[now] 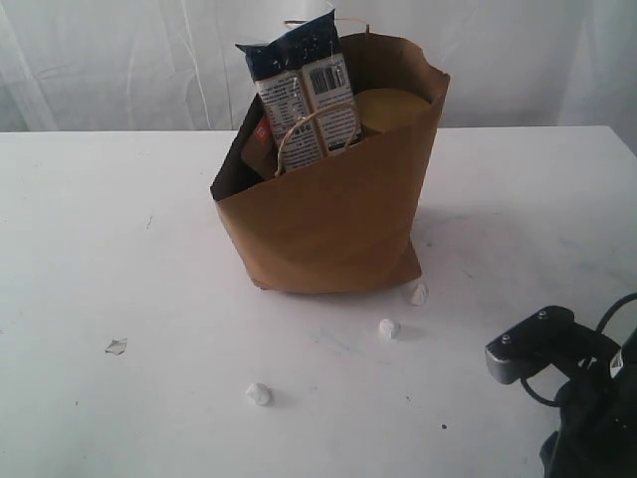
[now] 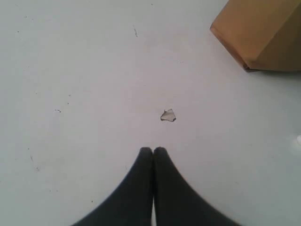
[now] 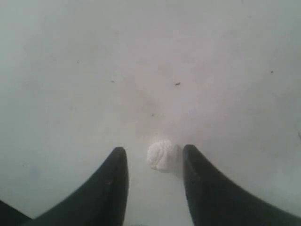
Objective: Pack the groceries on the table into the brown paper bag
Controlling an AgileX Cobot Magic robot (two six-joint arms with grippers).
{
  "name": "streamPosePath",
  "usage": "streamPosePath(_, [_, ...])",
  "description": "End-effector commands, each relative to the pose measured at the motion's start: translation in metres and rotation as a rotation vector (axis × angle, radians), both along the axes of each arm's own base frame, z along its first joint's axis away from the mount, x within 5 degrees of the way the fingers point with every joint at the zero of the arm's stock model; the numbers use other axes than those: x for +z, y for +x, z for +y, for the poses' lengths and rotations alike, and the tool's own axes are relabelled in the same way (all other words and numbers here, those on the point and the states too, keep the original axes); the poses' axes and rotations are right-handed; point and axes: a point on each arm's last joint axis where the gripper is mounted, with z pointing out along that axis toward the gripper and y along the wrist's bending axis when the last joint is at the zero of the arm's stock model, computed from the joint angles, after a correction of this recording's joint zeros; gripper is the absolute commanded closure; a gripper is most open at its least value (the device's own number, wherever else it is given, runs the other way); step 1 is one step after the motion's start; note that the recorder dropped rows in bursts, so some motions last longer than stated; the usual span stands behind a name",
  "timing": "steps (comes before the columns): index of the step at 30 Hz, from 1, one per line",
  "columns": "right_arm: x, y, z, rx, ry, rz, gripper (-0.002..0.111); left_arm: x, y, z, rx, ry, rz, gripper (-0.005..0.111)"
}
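Right hand (image 3: 154,150) hangs part-open, holding nothing, brown paper bag (image 1: 338,219) looks packed, so next I'd just grip the white scrap.

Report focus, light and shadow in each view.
Exterior view: bag sharp, soft shadow on the table to its right, curtain washed out. Left wrist view: crisp, evenly lit, flake well defined. Right wrist view: dim and blurred; white scrap and fingers have soft edges.
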Motion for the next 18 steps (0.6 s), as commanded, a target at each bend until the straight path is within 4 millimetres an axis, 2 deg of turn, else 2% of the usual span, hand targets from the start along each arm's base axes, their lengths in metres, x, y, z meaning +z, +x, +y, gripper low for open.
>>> streamPosePath(1, [-0.005, 0.000, -0.001, 0.020, -0.008, 0.026, 0.072, -0.001, 0.000, 0.000, 0.004, -0.022, 0.009, 0.107])
streamPosePath(5, [-0.010, 0.003, -0.004, 0.083, -0.049, 0.023, 0.082, -0.001, 0.000, 0.000, 0.004, -0.022, 0.009, 0.107])
streamPosePath(11, [-0.016, 0.004, -0.003, 0.078, -0.052, 0.053, 0.084, -0.001, 0.000, 0.000, 0.005, -0.022, 0.007, 0.107])
streamPosePath(16, [-0.016, 0.004, -0.003, 0.076, -0.052, 0.053, 0.105, -0.001, 0.000, 0.000, 0.013, -0.044, 0.013, 0.107])
streamPosePath(18, [-0.016, 0.004, -0.003, 0.069, -0.052, 0.054, 0.108, -0.001, 0.000, 0.000, 0.013, -0.044, 0.013, 0.107])
